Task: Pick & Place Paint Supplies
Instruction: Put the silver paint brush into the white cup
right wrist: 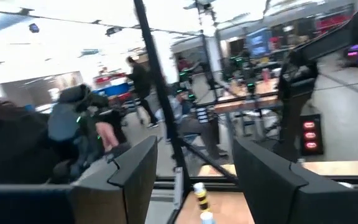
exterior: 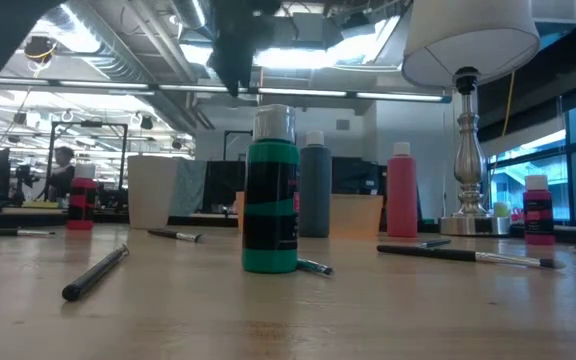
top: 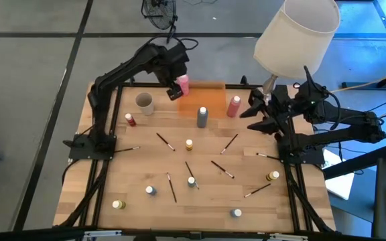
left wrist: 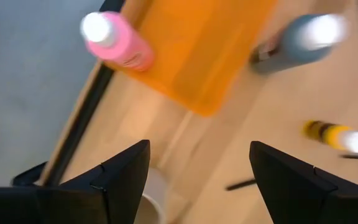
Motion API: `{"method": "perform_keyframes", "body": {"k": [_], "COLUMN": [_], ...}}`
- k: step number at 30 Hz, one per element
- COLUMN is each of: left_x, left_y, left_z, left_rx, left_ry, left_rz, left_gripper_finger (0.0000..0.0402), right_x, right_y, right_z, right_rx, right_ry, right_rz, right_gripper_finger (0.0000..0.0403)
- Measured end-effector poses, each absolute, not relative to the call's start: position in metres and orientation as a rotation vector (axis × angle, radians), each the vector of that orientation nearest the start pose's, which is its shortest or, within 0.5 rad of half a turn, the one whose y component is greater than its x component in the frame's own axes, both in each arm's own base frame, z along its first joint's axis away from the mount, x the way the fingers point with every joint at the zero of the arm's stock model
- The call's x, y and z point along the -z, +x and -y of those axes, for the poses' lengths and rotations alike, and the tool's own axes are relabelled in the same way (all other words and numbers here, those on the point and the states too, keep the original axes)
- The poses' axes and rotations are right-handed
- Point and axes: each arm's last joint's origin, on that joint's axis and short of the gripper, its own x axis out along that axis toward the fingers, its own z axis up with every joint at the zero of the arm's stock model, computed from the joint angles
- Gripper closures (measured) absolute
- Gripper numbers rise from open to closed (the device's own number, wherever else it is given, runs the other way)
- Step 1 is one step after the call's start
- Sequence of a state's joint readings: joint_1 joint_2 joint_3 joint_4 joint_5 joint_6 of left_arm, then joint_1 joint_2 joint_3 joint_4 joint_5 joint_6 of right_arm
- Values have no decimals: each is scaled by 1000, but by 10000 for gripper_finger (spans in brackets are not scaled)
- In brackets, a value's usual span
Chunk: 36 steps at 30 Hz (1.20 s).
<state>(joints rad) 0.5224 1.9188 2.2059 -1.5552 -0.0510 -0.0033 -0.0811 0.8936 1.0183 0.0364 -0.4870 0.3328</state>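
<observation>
A pink white-capped bottle (top: 182,83) (left wrist: 117,40) stands upright at the far left corner of the flat orange tray (top: 210,99) (left wrist: 204,56). My left gripper (top: 174,92) (left wrist: 197,149) hangs open above the table just beside this bottle, fingers pointing steeply down, nothing between them. A grey bottle (top: 202,116) and a second pink bottle (top: 234,106) stand on the wood by the tray's near edge. Small pots (top: 189,144) and thin dark brushes (top: 165,141) lie scattered across the table. My right gripper (top: 254,111) (right wrist: 194,146) waits raised at the far right, open, pointing level.
A beige cup (top: 144,102) stands left of the tray, under my left gripper in the left wrist view. A white-lidded red pot (top: 131,119) stands near it. A table lamp (top: 293,33) rises at the far right, close to my right arm. More pots (top: 118,204) stand near the front edge.
</observation>
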Motion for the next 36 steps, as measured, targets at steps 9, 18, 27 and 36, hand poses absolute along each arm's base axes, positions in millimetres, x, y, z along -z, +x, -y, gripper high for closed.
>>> {"method": "perform_keyframes", "body": {"k": [9, 18, 27, 36], "left_x": [-409, -421, -419, -397], "left_y": [306, 296, 243, 196], "left_z": [-120, -40, 7, 12], "left_rx": [-457, -246, -279, -349], "left_ry": [-429, -468, -410, -423], "left_rz": [-1164, -1171, -1187, -1214], "left_gripper_finger": [129, 128, 128, 130], "right_x": [-413, -401, -384, -364], "right_y": [181, 184, 184, 180], "right_z": [-6, -6, -17, -21], "right_rx": [-609, -524, -565, -447], "right_ry": [217, 109, 188, 470], "right_rz": [63, -11, -200, -474], "right_gripper_finger": [190, 190, 190, 190]}}
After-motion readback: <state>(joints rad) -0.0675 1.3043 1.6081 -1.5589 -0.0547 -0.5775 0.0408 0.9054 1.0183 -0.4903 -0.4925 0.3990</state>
